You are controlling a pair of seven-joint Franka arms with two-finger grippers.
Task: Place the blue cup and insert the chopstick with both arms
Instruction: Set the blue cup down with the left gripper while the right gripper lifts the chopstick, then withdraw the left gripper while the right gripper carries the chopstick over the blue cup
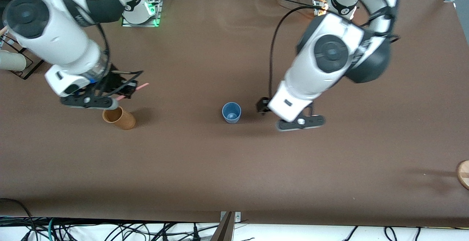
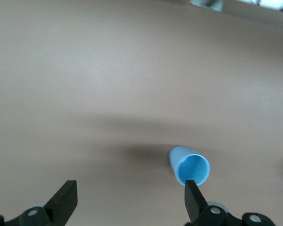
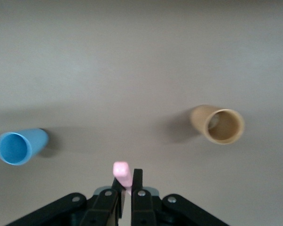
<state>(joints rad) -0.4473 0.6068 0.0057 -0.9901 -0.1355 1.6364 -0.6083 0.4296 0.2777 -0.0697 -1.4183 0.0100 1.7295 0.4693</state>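
The blue cup (image 1: 231, 112) stands upright on the table's middle. My left gripper (image 1: 265, 107) is open and empty, high over the table beside the cup, toward the left arm's end. In the left wrist view the cup (image 2: 190, 168) shows just past one fingertip (image 2: 192, 195) of the open left gripper (image 2: 129, 200), not between the fingers. My right gripper (image 1: 122, 91) is shut on the pink chopstick (image 1: 138, 88) and hovers over the table beside the tan cup. In the right wrist view the chopstick (image 3: 122, 173) sticks out of the right gripper (image 3: 127, 184), and the blue cup (image 3: 19, 146) shows farther off.
A tan-brown cup (image 1: 119, 118) stands under the right hand, also in the right wrist view (image 3: 220, 125). A black wire rack with a pale cylinder (image 1: 13, 62) sits at the right arm's end. A round wooden piece (image 1: 464, 173) lies at the left arm's end.
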